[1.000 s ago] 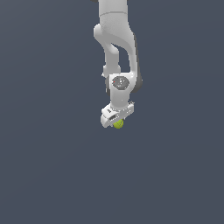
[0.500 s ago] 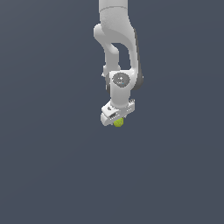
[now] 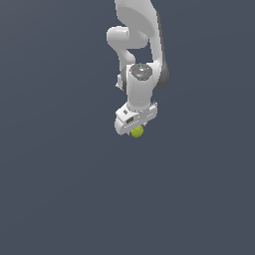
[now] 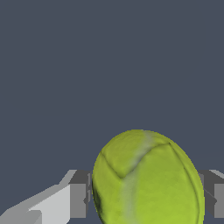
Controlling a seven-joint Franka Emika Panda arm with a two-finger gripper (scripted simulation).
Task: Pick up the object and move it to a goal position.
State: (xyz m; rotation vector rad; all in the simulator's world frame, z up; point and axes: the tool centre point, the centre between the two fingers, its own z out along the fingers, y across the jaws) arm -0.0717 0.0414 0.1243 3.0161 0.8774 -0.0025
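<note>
The object is a small yellow-green ball [image 3: 137,131] with thin dark seam lines, held just under the white hand of the arm. My gripper [image 3: 135,130] is shut on it, and only the top edge of the ball is hidden behind the hand in the exterior view. The wrist view shows the ball [image 4: 146,179] large and close, pinched between the two grey fingers [image 4: 78,199] on either side. It hangs above the plain dark grey ground, touching nothing else.
A flat, dark blue-grey surface [image 3: 60,189] fills the scene around the arm. The white arm [image 3: 139,55] reaches down from the upper edge of the exterior view. No other objects or markers show.
The arm has risen slightly with the ball still in the gripper, drifting a little toward the exterior view's right.
</note>
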